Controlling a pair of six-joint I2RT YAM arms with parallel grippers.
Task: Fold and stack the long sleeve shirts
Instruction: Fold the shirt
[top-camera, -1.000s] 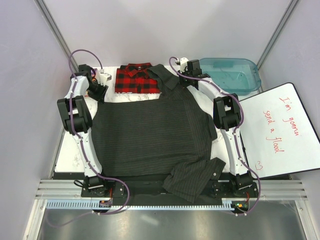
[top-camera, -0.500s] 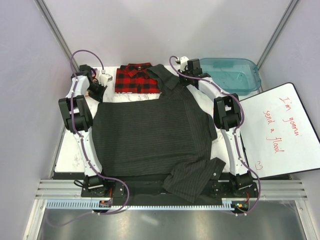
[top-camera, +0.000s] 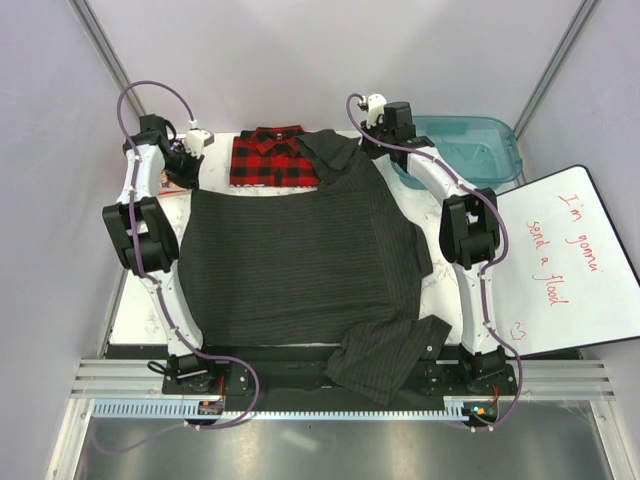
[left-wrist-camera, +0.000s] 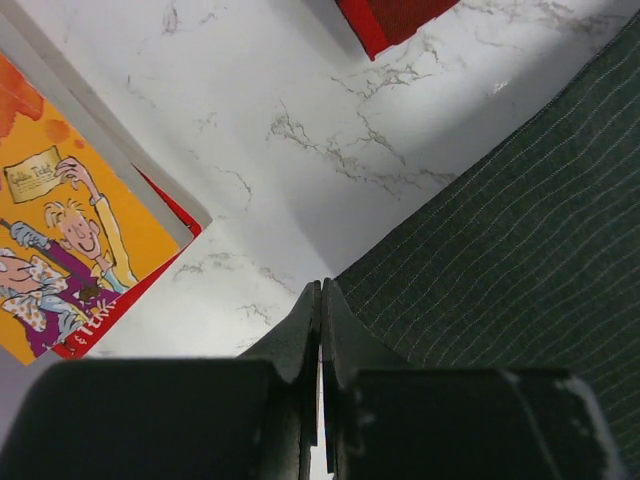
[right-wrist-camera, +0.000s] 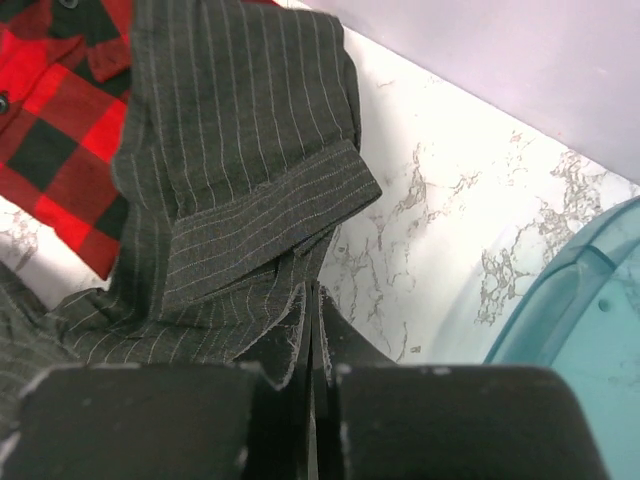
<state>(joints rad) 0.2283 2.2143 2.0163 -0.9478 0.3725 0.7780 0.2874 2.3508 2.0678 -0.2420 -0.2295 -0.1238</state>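
Observation:
The charcoal pinstriped shirt (top-camera: 300, 260) lies spread flat over the marble table (top-camera: 140, 310), a sleeve (top-camera: 330, 150) at the far side. One sleeve (top-camera: 385, 355) lies folded at the near right edge. The red-and-black plaid shirt (top-camera: 268, 158) lies folded at the far edge, partly under the far sleeve. My left gripper (top-camera: 186, 172) is shut at the charcoal shirt's far left corner (left-wrist-camera: 520, 230). My right gripper (top-camera: 383, 145) is shut on the fabric beside the far sleeve. The plaid shirt also shows in the right wrist view (right-wrist-camera: 55, 130).
A colourful paperback book (left-wrist-camera: 70, 230) lies on the table left of my left gripper. A teal plastic bin (top-camera: 470, 145) stands at the far right. A whiteboard (top-camera: 560, 260) with red writing leans off the right edge. Grey walls close in the far side.
Both grippers have moved toward the far edge and upward. The charcoal shirt's far edge has been lifted a little.

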